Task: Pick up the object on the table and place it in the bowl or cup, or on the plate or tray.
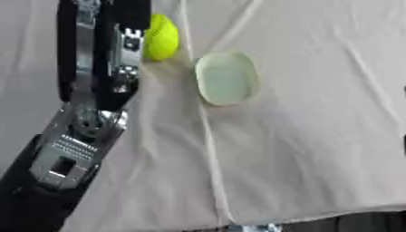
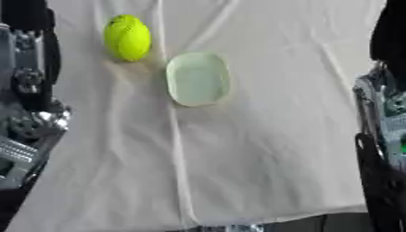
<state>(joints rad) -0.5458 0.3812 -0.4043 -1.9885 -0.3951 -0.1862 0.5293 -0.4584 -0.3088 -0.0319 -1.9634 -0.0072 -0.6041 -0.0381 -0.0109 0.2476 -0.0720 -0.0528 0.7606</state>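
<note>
A yellow-green ball [image 2: 127, 37] lies on the white cloth at the far left. Just right of it and a little nearer sits a pale green rounded square tray [image 2: 198, 79], with nothing in it. My left arm runs up the left side, and its dark hand [image 1: 131, 18] ends at the top edge right beside the ball, hiding the ball's left part in the left eye view. My right arm stands along the right edge of the right eye view, its dark hand [image 2: 390, 31] far to the right of the tray.
The white tablecloth [image 2: 269, 149] has long creases, one running from the tray toward the near table edge [image 2: 262, 224]. Bare cloth stretches between the tray and the right arm.
</note>
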